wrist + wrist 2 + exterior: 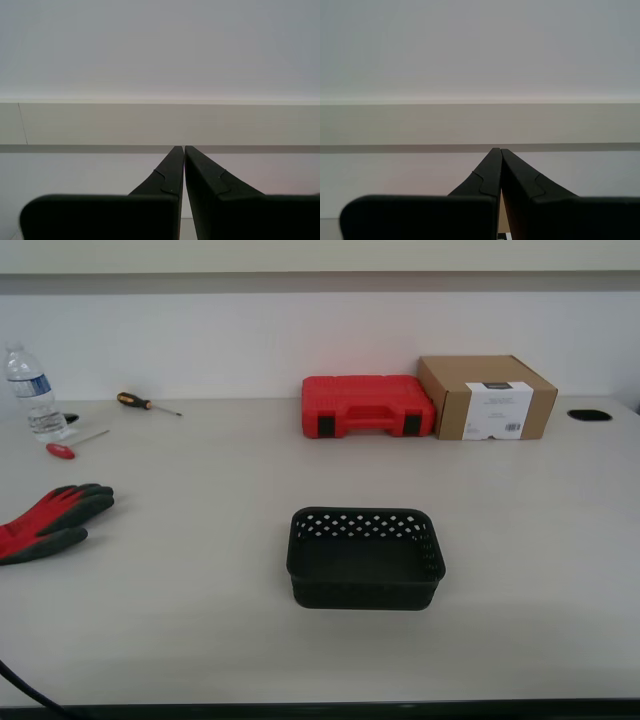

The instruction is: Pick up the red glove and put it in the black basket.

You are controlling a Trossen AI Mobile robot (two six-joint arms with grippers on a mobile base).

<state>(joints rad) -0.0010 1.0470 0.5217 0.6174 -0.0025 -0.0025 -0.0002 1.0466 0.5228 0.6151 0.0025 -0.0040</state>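
Right now my first gripper [180,150] and my second gripper [497,151] are pinched together on nothing, so the floppy red knitted glove [48,521] lies apart from the small black plastic basket [366,583]

Bare table [200,570] between red glove [50,522], black basket [365,558].

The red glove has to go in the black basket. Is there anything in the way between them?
No. The red glove lies at the exterior view's left, the black basket near the middle, and only bare table shows between them.
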